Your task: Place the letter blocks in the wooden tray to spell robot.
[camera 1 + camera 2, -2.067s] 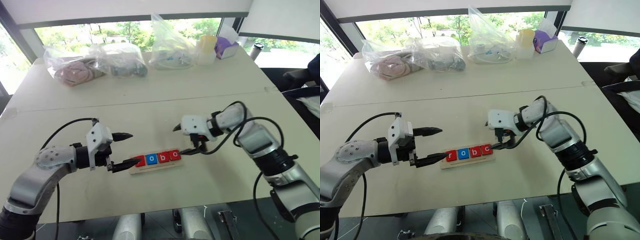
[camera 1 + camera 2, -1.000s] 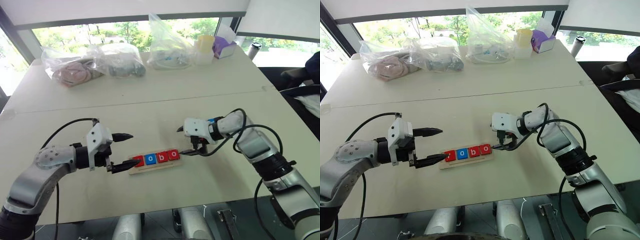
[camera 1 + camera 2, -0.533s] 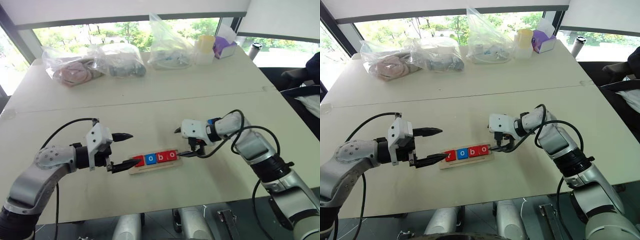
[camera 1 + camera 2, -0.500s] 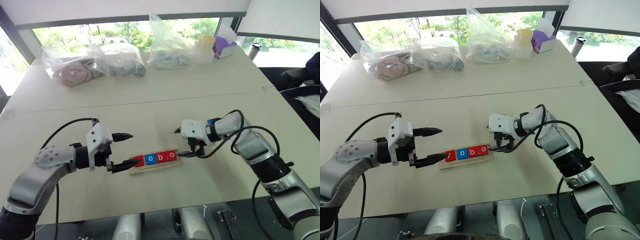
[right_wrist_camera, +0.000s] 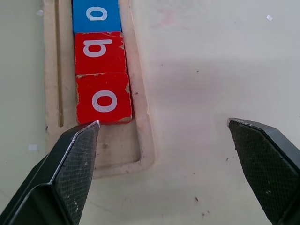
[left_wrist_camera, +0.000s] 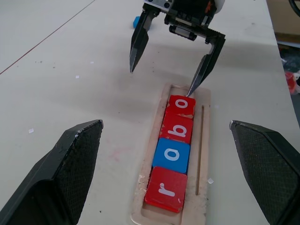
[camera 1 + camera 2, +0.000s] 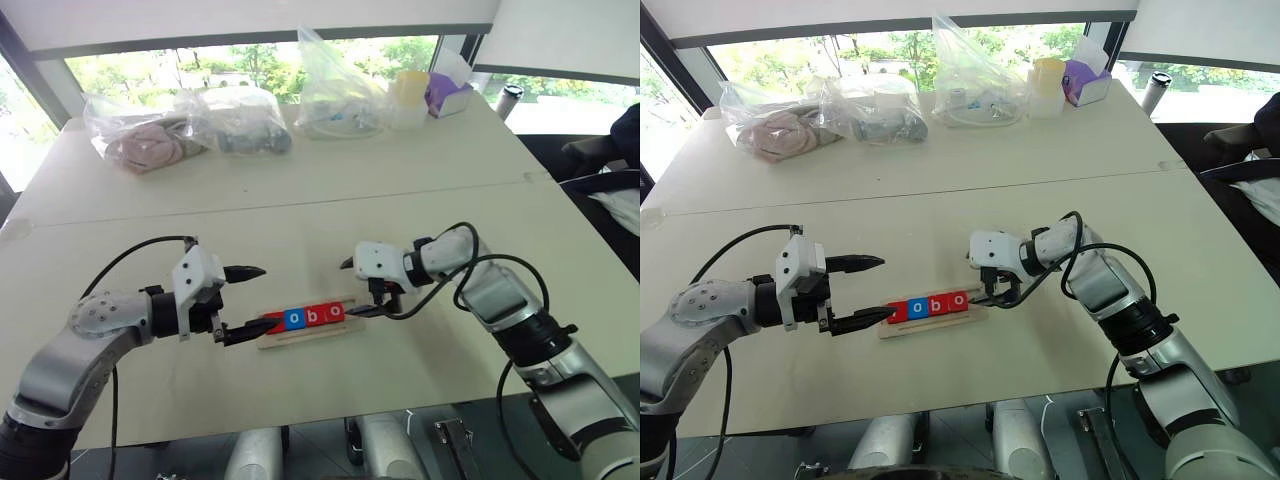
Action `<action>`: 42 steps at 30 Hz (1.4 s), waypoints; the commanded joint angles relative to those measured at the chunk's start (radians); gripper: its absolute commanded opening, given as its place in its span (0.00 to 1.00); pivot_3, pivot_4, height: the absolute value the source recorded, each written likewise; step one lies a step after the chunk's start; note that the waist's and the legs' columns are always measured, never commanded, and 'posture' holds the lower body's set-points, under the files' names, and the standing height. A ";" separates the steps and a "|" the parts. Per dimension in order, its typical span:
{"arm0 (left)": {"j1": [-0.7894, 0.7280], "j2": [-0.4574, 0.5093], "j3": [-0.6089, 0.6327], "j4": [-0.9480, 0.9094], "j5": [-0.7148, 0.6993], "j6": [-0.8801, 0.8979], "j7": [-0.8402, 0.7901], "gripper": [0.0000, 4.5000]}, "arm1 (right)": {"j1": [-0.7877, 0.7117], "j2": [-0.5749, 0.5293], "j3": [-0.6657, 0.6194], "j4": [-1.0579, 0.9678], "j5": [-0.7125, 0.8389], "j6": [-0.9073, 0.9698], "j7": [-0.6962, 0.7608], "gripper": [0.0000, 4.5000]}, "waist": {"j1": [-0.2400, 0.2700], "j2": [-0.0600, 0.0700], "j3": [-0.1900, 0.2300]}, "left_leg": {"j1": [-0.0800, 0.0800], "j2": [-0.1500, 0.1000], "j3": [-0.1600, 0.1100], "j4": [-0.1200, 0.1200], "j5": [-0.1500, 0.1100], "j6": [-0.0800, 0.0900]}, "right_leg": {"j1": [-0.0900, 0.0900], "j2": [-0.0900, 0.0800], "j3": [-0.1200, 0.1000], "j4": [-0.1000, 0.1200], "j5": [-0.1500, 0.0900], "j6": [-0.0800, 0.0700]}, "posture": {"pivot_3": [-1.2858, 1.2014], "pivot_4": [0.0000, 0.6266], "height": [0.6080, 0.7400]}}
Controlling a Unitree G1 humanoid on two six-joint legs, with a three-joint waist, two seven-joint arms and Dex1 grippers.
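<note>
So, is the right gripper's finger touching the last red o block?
Touching: in the left wrist view, one finger of the right gripper meets the o block's far edge.

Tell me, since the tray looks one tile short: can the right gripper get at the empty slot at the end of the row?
Probably yes. The right gripper is open, one fingertip by the end red o tile. The wooden tray slot beyond that tile is bare, nothing covering it.

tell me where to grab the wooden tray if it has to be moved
Probably the wooden tray's empty end, past the red o block, nearest the right gripper. Come from above and pinch across its narrow width: it lies flat on the table, and that end holds no blocks.
</note>
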 commanded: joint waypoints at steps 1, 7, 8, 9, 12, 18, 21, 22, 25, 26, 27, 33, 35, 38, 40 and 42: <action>-0.003 0.006 0.028 -0.029 -0.003 -0.008 0.003 1.00 | -0.019 0.015 -0.001 -0.036 0.004 -0.001 -0.006 1.00 | 0.000 0.000 0.000 | 0.000 0.000 0.000 0.000 0.000 0.000 | 0.000 0.000 0.000 0.000 0.000 0.000 | 0.52 0.24 1.00; 0.000 0.005 0.026 -0.033 -0.002 -0.008 0.009 1.00 | -0.024 0.028 0.003 -0.040 0.003 0.004 -0.007 1.00 | 0.000 0.000 0.000 | 0.000 0.000 0.000 0.000 0.000 0.000 | 0.000 0.000 0.000 0.000 0.000 0.000 | 0.52 0.24 1.00; -0.002 0.004 0.025 -0.033 -0.002 -0.008 0.010 1.00 | -0.026 0.029 0.003 -0.038 0.003 0.003 -0.007 1.00 | 0.000 0.000 0.000 | 0.000 0.000 0.000 0.000 0.000 0.000 | 0.000 0.000 0.000 0.000 0.000 0.000 | 0.52 0.24 1.00; -0.003 0.004 0.024 -0.032 -0.002 -0.007 0.011 1.00 | -0.027 0.030 0.003 -0.037 0.003 0.004 -0.007 1.00 | 0.000 0.000 0.000 | 0.000 0.000 0.000 0.000 0.000 0.000 | 0.000 0.000 0.000 0.000 0.000 0.000 | 0.52 0.24 1.00; -0.004 0.002 0.023 -0.032 -0.002 -0.007 0.014 1.00 | -0.028 0.020 -0.002 -0.034 -0.001 -0.001 -0.006 1.00 | 0.000 0.000 0.000 | 0.000 0.000 0.000 0.000 0.000 0.000 | 0.000 0.000 0.000 0.000 0.000 0.000 | 0.52 0.24 1.00; -0.003 0.001 0.020 -0.035 -0.002 -0.008 0.020 1.00 | -0.043 -0.037 -0.087 -0.045 0.021 0.044 -0.028 1.00 | 0.001 0.000 0.000 | 0.000 0.000 0.000 0.000 0.000 0.000 | 0.000 0.000 0.000 0.000 0.000 0.000 | 0.52 0.24 1.00; -0.002 -0.001 0.020 -0.035 -0.003 -0.009 0.022 1.00 | -0.066 -0.048 -0.169 -0.070 0.033 0.151 -0.103 1.00 | 0.001 0.000 0.000 | 0.000 0.000 0.000 0.000 0.000 0.000 | 0.000 0.000 0.000 0.000 0.000 0.000 | 0.52 0.24 1.00; -0.001 -0.001 0.020 -0.034 -0.003 -0.010 0.023 1.00 | -0.079 -0.040 -0.186 -0.079 0.031 0.199 -0.137 1.00 | 0.001 0.000 0.000 | 0.000 0.000 0.000 0.000 0.000 0.000 | 0.000 0.000 0.000 0.000 0.000 0.000 | 0.52 0.24 1.00; -0.001 -0.004 0.016 -0.031 -0.001 -0.015 0.023 1.00 | -0.141 0.032 -0.237 -0.098 0.017 0.401 -0.279 1.00 | -0.005 0.000 0.000 | 0.000 0.000 0.000 0.000 0.000 0.000 | 0.000 0.000 0.000 0.001 0.000 0.000 | 0.52 0.24 1.00; -0.002 -0.006 0.013 -0.028 0.001 -0.017 0.023 1.00 | -0.168 0.066 -0.252 -0.094 -0.003 0.482 -0.349 1.00 | -0.009 0.000 0.000 | 0.001 0.000 0.000 0.000 0.000 0.000 | -0.001 0.000 0.000 0.002 0.000 -0.001 | 0.52 0.24 1.00; -0.003 -0.007 0.011 -0.027 0.002 -0.018 0.023 1.00 | -0.186 0.088 -0.259 -0.092 -0.016 0.539 -0.398 1.00 | -0.012 0.000 0.000 | 0.001 0.000 0.000 0.000 0.000 0.000 | -0.002 0.000 0.001 0.003 0.001 -0.002 | 0.52 0.24 1.00; -0.040 -0.025 -0.018 0.002 0.016 -0.029 0.015 1.00 | -0.206 0.234 -0.322 -0.033 -0.126 0.832 -0.739 1.00 | -0.006 -0.001 0.000 | -0.001 -0.001 -0.002 0.000 0.001 -0.002 | -0.002 0.000 0.000 0.004 0.001 -0.003 | 0.52 0.24 1.00; -0.050 -0.029 -0.023 0.012 0.019 -0.032 0.009 1.00 | -0.189 0.272 -0.395 -0.020 -0.144 0.909 -0.831 1.00 | -0.002 -0.001 -0.001 | -0.001 -0.001 -0.002 0.000 0.001 -0.002 | -0.002 0.000 0.000 0.004 0.001 -0.003 | 0.52 0.24 1.00; -0.052 -0.033 -0.024 0.017 0.025 -0.035 0.003 1.00 | -0.221 0.360 -0.589 0.013 -0.145 1.081 -0.945 1.00 | -0.001 -0.001 0.000 | -0.001 -0.001 -0.002 0.000 0.001 -0.002 | -0.003 0.000 0.000 0.004 0.001 -0.003 | 0.52 0.24 1.00; -0.054 -0.035 -0.026 0.020 0.028 -0.037 0.000 1.00 | -0.232 0.397 -0.649 0.016 -0.132 1.150 -0.971 1.00 | -0.001 -0.001 0.000 | -0.001 -0.001 -0.002 -0.001 0.001 -0.002 | -0.003 0.000 0.000 0.004 0.001 -0.003 | 0.52 0.24 1.00; -0.056 -0.037 -0.028 0.022 0.030 -0.040 -0.001 1.00 | -0.223 0.396 -0.641 0.011 -0.118 1.151 -0.983 1.00 | -0.003 -0.001 0.000 | -0.001 -0.001 -0.002 -0.001 0.001 -0.002 | -0.003 0.000 0.000 0.004 0.001 -0.003 | 0.52 0.24 1.00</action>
